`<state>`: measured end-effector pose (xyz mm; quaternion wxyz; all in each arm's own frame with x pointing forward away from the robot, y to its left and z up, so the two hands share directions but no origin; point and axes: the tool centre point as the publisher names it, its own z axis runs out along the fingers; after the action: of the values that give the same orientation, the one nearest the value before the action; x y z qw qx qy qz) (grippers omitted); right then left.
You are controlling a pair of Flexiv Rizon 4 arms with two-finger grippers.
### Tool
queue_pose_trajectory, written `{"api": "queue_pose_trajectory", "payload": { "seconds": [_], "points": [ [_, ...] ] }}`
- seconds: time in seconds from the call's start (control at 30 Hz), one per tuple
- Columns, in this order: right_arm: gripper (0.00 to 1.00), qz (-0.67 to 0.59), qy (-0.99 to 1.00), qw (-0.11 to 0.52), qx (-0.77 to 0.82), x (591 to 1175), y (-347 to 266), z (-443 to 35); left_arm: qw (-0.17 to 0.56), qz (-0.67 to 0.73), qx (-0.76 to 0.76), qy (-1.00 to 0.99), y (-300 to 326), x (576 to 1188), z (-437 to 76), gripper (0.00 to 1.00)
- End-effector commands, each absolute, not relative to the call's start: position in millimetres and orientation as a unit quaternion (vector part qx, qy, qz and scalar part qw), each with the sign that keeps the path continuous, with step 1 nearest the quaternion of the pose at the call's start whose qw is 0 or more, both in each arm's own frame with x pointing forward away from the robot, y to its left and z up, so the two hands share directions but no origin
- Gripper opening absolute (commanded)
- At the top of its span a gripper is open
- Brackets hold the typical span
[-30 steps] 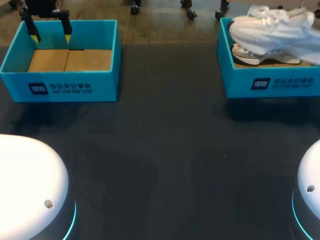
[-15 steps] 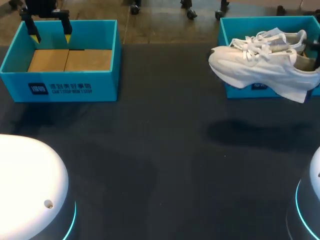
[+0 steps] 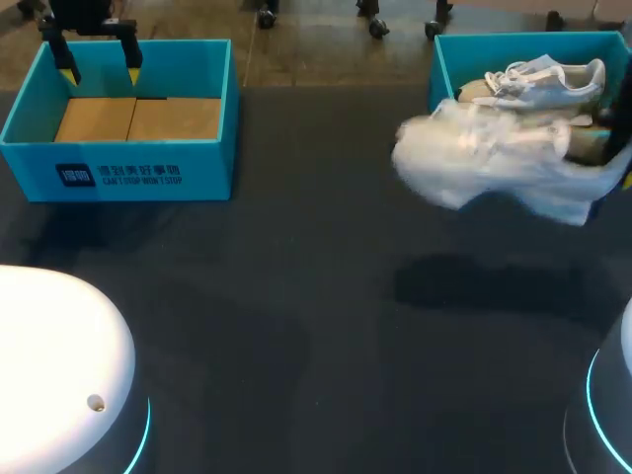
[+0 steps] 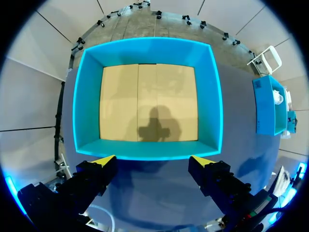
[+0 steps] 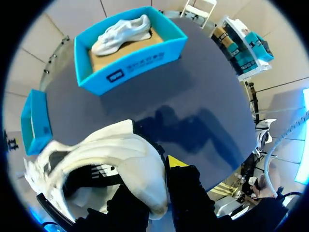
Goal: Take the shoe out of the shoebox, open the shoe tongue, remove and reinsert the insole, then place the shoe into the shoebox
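1. The right gripper (image 5: 155, 181) was clenched on the white shoe (image 3: 489, 163), with the heel end pinched between its fingers.
2. That shoe hung in the air over the dark table (image 3: 296, 296), just in front of the right shoebox (image 3: 441, 64), its toe pointing toward the middle.
3. A second shoe (image 3: 543, 84) lay inside that box.
4. Across the way, the left gripper (image 3: 99, 61) hovered over the left shoebox (image 3: 118, 173), fingers spread wide and grasping nothing, with brown cardboard floor below.

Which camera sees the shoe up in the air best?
The right wrist view: the lifted shoe is close up. The head view shows it whole, farther off. The left wrist view doesn't clearly show it.
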<state>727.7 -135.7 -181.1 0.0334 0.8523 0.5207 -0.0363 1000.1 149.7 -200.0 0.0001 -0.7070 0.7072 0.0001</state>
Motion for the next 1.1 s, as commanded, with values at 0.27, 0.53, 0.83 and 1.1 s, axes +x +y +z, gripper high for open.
{"api": "queue_pose_trajectory", "payload": {
  "seconds": [0.27,0.53,0.83,1.1],
  "points": [
    [0.0,0.011,0.55,-0.03,0.834,678,-48,-222,0.0,0.0,-0.707,0.707,150,1000,-200,1.0],
    [0.0,0.011,0.55,-0.03,0.834,678,-48,-222,0.0,0.0,-0.707,0.707,150,1000,-200,1.0],
    [0.0,-0.027,0.568,0.018,0.822,672,-15,-240,0.0,0.0,-0.707,0.707,150,1000,-200,1.0],
    [0.0,-0.047,0.572,0.025,0.818,656,48,-310,0.0,0.0,-0.707,0.707,150,1000,-200,1.0]
  ]
}}
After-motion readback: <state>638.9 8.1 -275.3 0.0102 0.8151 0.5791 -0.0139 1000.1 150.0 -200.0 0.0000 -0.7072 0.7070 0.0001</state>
